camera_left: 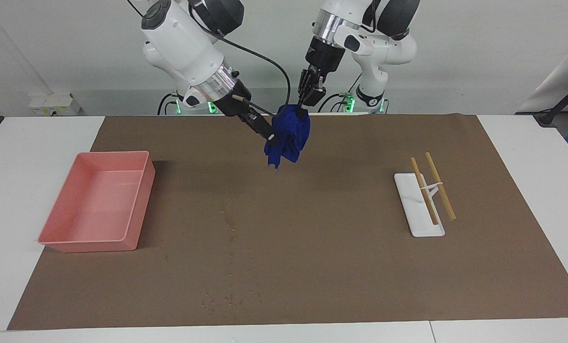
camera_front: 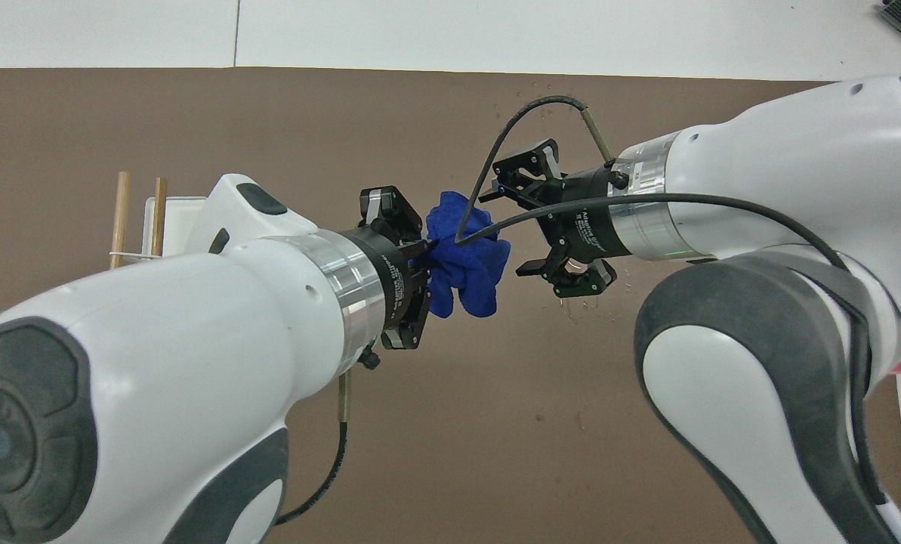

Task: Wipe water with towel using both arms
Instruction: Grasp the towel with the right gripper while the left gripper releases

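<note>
The towel (camera_left: 288, 134) is hanging in the air as a blue bunch of folds, raised over the brown mat (camera_left: 312, 267) at the mat's end nearest the robots, about midway between the two arms. The left gripper (camera_left: 303, 111) is pinching its top edge, fingers clamped tight on the cloth, and the folds are drooping below it. The right gripper (camera_left: 270, 138) is reaching in from the tray's end with its fingers spread wide, its tip right at the side of the towel; whether it is actually touching the cloth I cannot tell. Seen from overhead, the right gripper's open fingers (camera_front: 529, 160) are standing just beside the bunch.

The water (camera_left: 231, 297) is lying on the mat as small specks, farther from the robots than the towel, most of them scattered near the mat's edge farthest from the robots, with a thin trail running up toward the middle. The towel is well apart from it.

A pink tray (camera_left: 62, 209) is sitting toward the right arm's end of the table. A white holder (camera_left: 410, 205) with two wooden sticks (camera_left: 440, 186) across it is resting toward the left arm's end.
</note>
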### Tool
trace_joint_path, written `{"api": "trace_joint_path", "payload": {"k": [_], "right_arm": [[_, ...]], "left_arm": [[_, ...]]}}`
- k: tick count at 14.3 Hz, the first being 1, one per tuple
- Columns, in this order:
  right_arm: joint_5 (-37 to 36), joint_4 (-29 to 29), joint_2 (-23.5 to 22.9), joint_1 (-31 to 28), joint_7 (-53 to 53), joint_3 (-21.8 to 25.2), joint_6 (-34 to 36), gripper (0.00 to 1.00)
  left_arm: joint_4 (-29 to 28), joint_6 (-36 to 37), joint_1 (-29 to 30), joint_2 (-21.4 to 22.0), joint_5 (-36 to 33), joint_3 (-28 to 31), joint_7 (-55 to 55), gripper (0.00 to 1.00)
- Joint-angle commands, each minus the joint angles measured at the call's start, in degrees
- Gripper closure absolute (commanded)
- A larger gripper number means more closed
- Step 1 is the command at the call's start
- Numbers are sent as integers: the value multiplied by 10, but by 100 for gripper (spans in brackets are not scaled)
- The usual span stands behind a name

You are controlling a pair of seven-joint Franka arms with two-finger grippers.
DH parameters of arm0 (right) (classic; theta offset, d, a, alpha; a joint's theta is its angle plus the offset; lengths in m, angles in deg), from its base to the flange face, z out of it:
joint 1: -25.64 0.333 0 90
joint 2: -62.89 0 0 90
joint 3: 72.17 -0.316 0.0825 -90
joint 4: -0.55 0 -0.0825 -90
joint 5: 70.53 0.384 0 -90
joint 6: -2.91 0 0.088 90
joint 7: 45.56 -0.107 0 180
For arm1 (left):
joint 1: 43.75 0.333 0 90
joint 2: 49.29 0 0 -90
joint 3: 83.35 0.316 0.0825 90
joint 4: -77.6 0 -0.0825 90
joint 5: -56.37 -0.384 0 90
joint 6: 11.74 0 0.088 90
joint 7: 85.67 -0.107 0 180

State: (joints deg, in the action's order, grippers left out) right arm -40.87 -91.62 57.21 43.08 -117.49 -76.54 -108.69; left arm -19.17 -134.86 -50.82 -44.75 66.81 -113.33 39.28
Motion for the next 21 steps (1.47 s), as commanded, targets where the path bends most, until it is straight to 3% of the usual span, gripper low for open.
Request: {"api": "trace_joint_path", "payload": {"k": [1, 4, 5, 8, 9, 15, 16, 17, 18, 19, 20, 21], "right_arm": [[29, -13, 7, 5, -41, -1, 0, 9], [46, -14, 7, 5, -67, -1, -9, 10], [57, -14, 6, 5, -68, -1, -10, 19], [76, -13, 5, 5, -73, -1, -24, 83], [80, -13, 4, 5, -76, -1, -31, 100], [82, -8, 1, -1, -79, -1, -35, 100], [80, -7, 1, -3, -78, 0, -41, 100], [80, -8, 1, -4, -78, 0, -47, 100], [76, -8, 1, -5, -77, 0, -47, 100], [73, -8, 1, -5, -73, 0, -48, 100], [72, -10, 1, -7, -64, 1, -49, 100], [72, -11, 1, -11, -55, 1, -48, 100]], "left_arm": [[10, -46, -16, -10, -5, 5, 30, 100], [7, -55, -15, -11, -4, 5, 30, 100], [7, -56, -15, -11, -4, 5, 31, 100], [2, -58, -16, -10, -4, 5, 29, 100], [2, -58, -17, -10, -5, 5, 29, 100], [-1, -55, -13, -10, -4, 5, 17, 100], [-1, -55, -11, -10, -5, 5, 9, 94], [-1, -55, -10, -10, -5, 6, 4, 72], [0, -55, -8, -10, -5, 7, -4, 44], [0, -54, -6, -10, -4, 9, -16, 9], [1, -48, -1, -10, -4, 11, -30, 0], [0, -44, 6, -10, -4, 11, -43, 0]]}}
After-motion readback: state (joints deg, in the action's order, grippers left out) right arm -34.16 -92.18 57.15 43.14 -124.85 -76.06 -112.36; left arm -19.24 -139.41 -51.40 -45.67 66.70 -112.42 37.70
